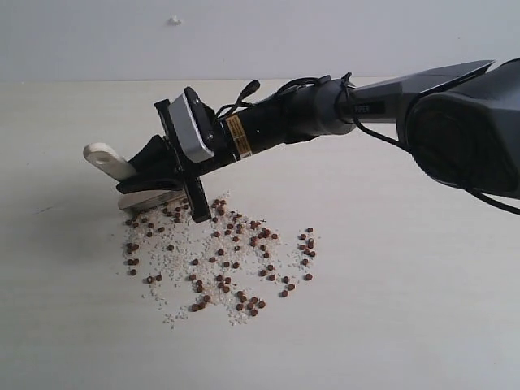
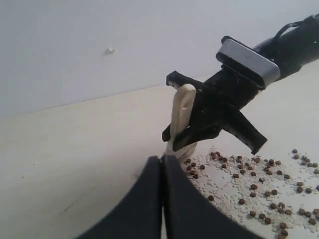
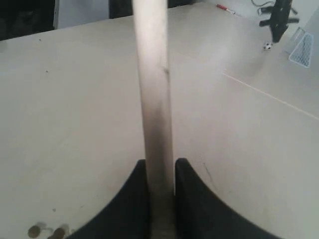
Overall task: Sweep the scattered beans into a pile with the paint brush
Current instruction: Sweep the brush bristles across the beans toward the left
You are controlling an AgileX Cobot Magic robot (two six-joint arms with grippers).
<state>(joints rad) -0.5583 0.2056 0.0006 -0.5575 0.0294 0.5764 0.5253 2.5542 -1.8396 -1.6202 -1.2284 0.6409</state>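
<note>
The paint brush (image 1: 107, 160) has a pale wooden handle that sticks up and to the left. Its metal band (image 1: 151, 200) and bristles are down on the table at the top left edge of the beans (image 1: 219, 260). My right gripper (image 1: 150, 175) reaches in from the right and is shut on the handle. In the right wrist view both fingers (image 3: 187, 179) press the handle (image 3: 153, 89) from either side. The left wrist view shows my left gripper (image 2: 162, 167) shut and empty, well above the table, facing the brush (image 2: 182, 107) and the beans (image 2: 249, 186).
The beans and whitish grains spread over a patch of the pale table (image 1: 390, 309), which meets a grey wall (image 1: 244, 32) at the back. Far across the table stand a black stand (image 3: 279, 17) and a white mesh basket (image 3: 301, 47).
</note>
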